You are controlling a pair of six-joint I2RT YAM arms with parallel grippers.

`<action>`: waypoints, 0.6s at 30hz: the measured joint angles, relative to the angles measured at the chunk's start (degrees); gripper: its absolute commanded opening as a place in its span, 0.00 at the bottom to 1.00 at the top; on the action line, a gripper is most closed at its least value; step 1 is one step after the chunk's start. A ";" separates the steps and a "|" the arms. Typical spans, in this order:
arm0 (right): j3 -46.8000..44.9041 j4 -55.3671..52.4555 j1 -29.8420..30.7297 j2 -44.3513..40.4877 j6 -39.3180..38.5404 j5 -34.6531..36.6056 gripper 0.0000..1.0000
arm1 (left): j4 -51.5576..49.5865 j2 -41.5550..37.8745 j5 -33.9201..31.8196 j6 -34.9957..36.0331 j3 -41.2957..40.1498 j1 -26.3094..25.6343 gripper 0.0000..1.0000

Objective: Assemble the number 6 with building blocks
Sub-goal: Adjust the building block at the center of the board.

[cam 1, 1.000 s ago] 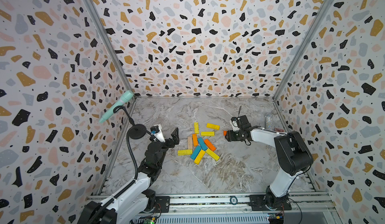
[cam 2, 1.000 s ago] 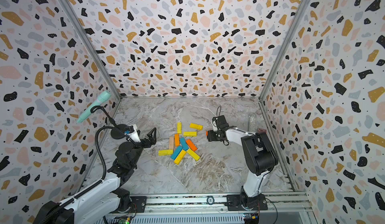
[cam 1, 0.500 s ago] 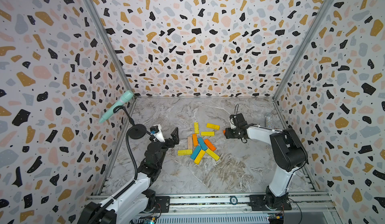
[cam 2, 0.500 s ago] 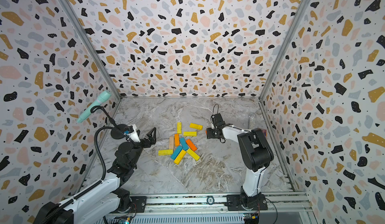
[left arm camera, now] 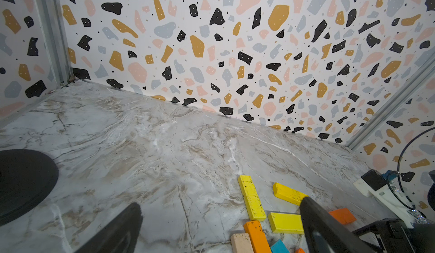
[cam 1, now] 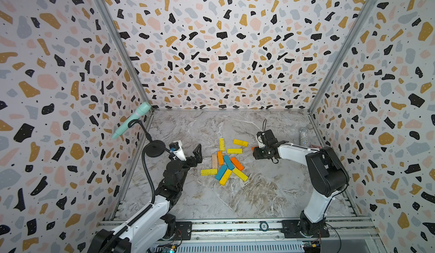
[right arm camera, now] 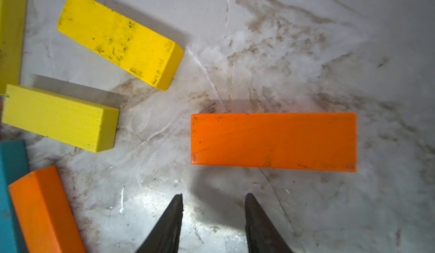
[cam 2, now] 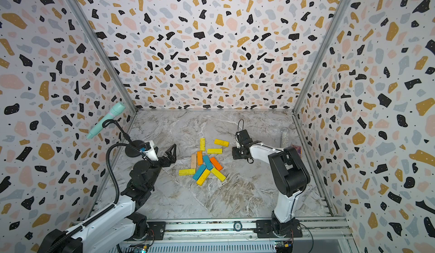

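Building blocks [left arm camera: 251, 200] on marble table [left arm camera: 141, 145], black disc [left arm camera: 23, 181] well apart, jaws spread wide.

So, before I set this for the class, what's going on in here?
The job is to lay out a 6 from coloured blocks on the marble table. The blocks lie in a loose jumble in the middle; no digit is formed yet. The right hand is low over a single orange block lying apart from the jumble, its fingers parted and empty, the block just beyond their tips. The left hand hangs wide open beside the jumble, holding nothing.
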 measured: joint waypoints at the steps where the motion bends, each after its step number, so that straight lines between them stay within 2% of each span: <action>1: 0.00 0.00 -0.09 0.00 -0.20 0.02 0.34 | -0.22 0.00 0.00 -0.02 0.00 0.00 0.99; 6: 0.02 -0.02 -0.68 0.24 -0.92 0.02 0.25 | -0.44 0.00 0.00 -0.04 0.00 0.00 0.99; 8: 0.04 0.00 -1.03 0.59 -1.25 0.11 0.24 | -0.46 0.00 0.00 -0.04 0.00 0.00 0.99; 14: 1.05 0.44 -1.73 1.77 -2.16 0.66 0.38 | -0.48 0.00 -0.02 -0.02 0.00 0.00 1.00; 18: 1.70 1.18 -2.23 2.51 -2.43 0.85 0.40 | -0.50 0.00 -0.07 -0.02 0.00 0.00 1.00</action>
